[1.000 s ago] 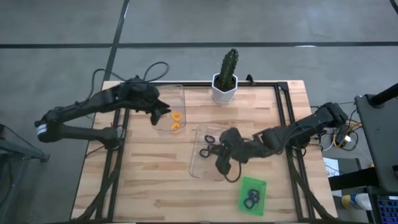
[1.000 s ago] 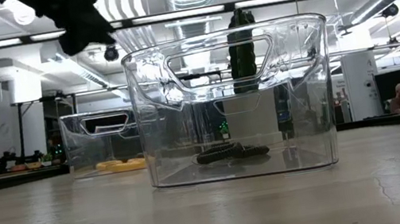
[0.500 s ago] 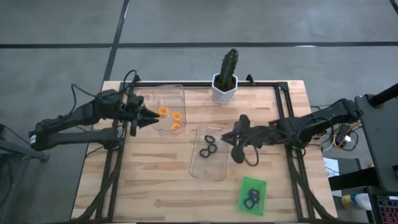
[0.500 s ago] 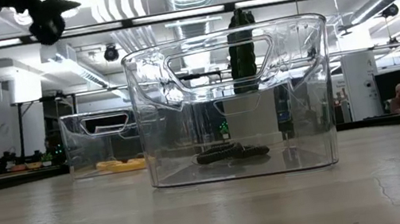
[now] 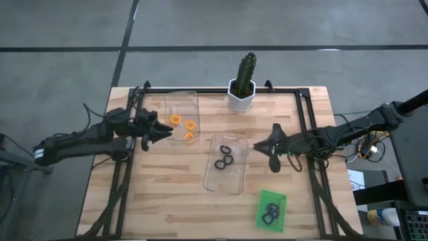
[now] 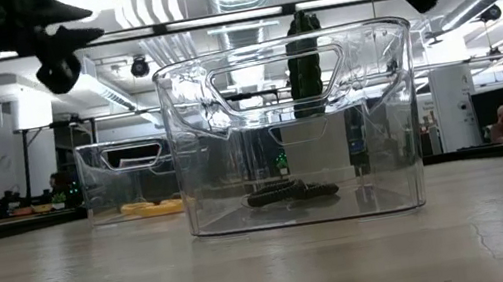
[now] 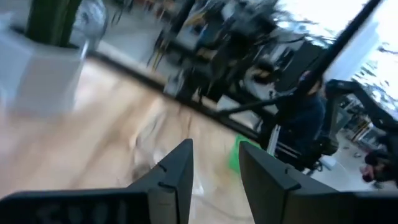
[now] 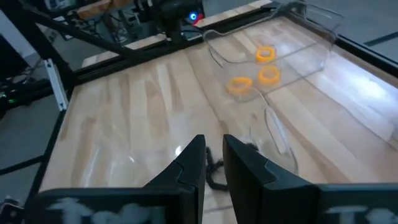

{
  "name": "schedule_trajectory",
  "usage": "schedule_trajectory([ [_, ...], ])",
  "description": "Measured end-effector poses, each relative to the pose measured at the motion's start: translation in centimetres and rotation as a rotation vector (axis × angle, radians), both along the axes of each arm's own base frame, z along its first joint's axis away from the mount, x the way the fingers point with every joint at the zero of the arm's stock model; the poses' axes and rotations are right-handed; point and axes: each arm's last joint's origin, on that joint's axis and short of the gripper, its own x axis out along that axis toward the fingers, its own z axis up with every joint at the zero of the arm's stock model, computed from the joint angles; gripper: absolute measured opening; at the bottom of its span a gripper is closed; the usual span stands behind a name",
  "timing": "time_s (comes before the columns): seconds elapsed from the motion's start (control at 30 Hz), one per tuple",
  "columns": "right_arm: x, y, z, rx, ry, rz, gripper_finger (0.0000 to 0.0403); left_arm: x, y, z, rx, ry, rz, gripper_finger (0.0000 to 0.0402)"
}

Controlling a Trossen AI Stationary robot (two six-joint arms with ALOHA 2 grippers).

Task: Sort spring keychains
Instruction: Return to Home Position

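Left gripper (image 5: 158, 132) empty, fingers apart, left-centre of frame. Orange spring keychains (image 5: 188, 125) sit in clear tray (image 5: 180, 104) just to its right. Right gripper (image 5: 263, 145) empty, narrow gap, just right of black spring keychains (image 5: 223, 156). Green tray (image 5: 277, 198) lower right, nearer that gripper.

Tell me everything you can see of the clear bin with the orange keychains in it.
The clear bin is a see-through plastic rectangular tub with rounded corners and a handle slot cut in its end wall. It stands upright on the wooden table, toward the far side, left of the cactus pot. Three orange spring keychains lie loose on its floor. The left gripper hangs above its left edge, apart from it.
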Motion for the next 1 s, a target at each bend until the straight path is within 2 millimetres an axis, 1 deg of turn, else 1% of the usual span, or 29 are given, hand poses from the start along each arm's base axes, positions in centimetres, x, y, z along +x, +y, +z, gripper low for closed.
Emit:
schedule_trajectory([
  [0.07, -0.7, -0.2, -0.9, 0.000, -0.002, -0.003, 0.0052, 0.0, 0.0, -0.4, 0.068, -0.062, -0.004, 0.0121],
  [0.13, -1.4, -0.5, -1.9, 0.000, -0.003, -0.005, 0.0052, 0.0, 0.0, -1.1, 0.097, -0.089, -0.003, 0.0121],
  [0.2, -2.1, -0.6, -3.0, -0.002, 0.008, -0.002, 0.0052, 0.1, 0.0, -2.0, 0.100, -0.071, -0.014, 0.0121],
  [0.3, -3.1, -1.0, -4.9, -0.002, 0.042, -0.009, 0.0052, 0.2, -0.3, -3.2, 0.091, -0.049, -0.107, 0.0121],
  [0.4, -3.8, -1.2, -6.0, 0.003, 0.019, -0.005, 0.0052, 0.2, -0.4, -4.0, 0.090, -0.053, -0.170, 0.0121],
  [0.5, -4.4, -1.3, -6.8, -0.030, -0.065, 0.038, 0.0052, 0.2, -0.5, -4.0, 0.141, -0.132, -0.173, 0.0121],
  [0.63, -5.2, -1.5, -7.3, -0.082, -0.239, 0.069, 0.0052, 0.1, -0.5, -4.2, 0.221, -0.234, -0.166, 0.0121],
  [0.77, -6.1, -1.8, -8.4, -0.087, -0.278, 0.071, 0.0052, 0.0, -0.6, -5.4, 0.239, -0.226, -0.214, 0.0121],
  [0.83, -6.5, -1.9, -8.7, -0.084, -0.295, 0.070, 0.0052, 0.0, -0.7, -6.1, 0.235, -0.214, -0.246, 0.0121],
  [1.0, -7.2, -2.1, -8.9, -0.112, -0.344, 0.075, 0.0052, -0.3, -0.8, -7.2, 0.251, -0.260, -0.248, 0.0121],
])
